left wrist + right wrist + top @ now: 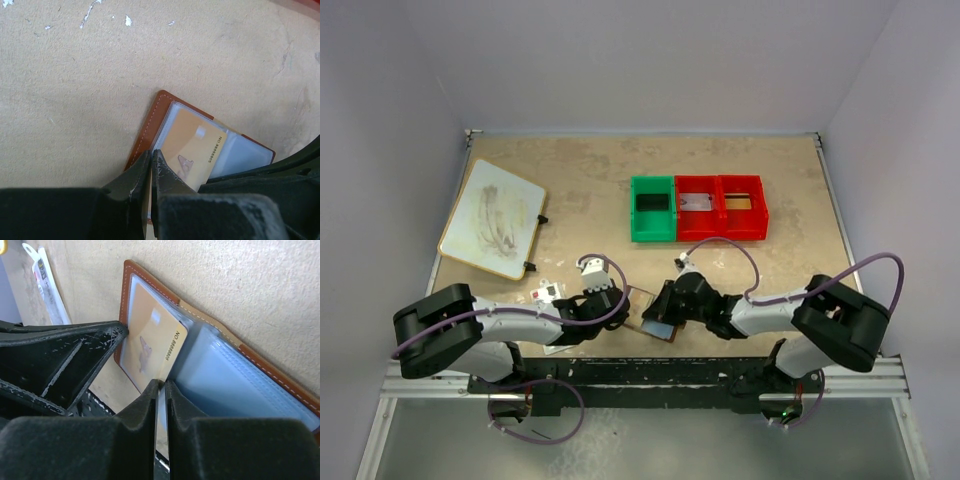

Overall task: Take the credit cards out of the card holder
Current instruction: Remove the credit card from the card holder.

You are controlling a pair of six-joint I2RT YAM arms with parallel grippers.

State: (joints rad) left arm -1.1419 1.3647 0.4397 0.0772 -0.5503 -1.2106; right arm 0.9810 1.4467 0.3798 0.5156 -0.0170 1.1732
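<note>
The wallet (655, 322) lies open at the desk's (580, 180) 6 o'clock, near the front edge, with a claw on either side. The left claw (151, 156), at the wallet's 9 o'clock, is closed, its tips set against the brown edge. The right claw (161, 386), at the wallet's 3 o'clock, is drawn almost together and pinches the near edge of the gold card (152, 340), which sits at the wallet's left-hand pocket. A green bin (652, 230) and red bins (720, 230) stand side by side at the wallet's 12 to 1 o'clock.
</note>
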